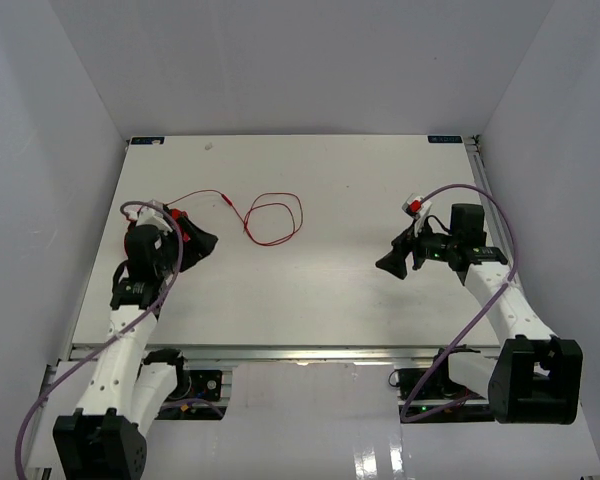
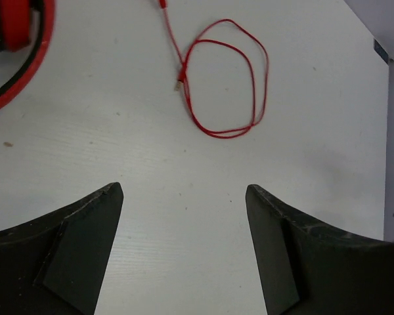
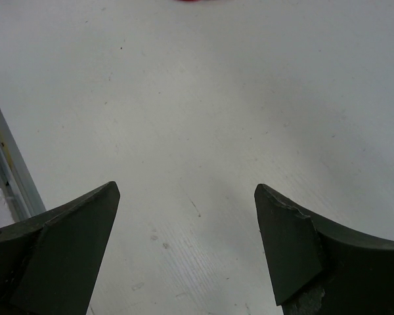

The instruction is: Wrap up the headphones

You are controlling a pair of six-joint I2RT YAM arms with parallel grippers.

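**Entry: headphones on desk, cable loose, both hands empty**

**Headphones** [image 2: 16,23]: red, lying at the left side of the desk [image 1: 330,290]. In the overhead view the left arm hides most of them and only a little red and black shows beside the wrist. The left wrist view catches one red ear cup and a curve of the black-and-red headband at its upper left corner.

**Cable** [image 2: 224,135]: thin and red, not wound on the headphones. It runs from them toward the middle of the desk and ends in a loose double loop that lies flat. The plug end rests against the loop's left side.

**Left hand** [image 2: 184,190]: fingers spread wide, gripping nothing, bare desk showing between them. It sits just beside the headphones and points toward the loop, which lies apart from it.

**Right hand** [image 3: 187,187]: fingers also spread wide, gripping nothing, over bare desk at the right side. It is well apart from the headphones and the cable. A red sliver at the top edge of its wrist view is too small to identify.
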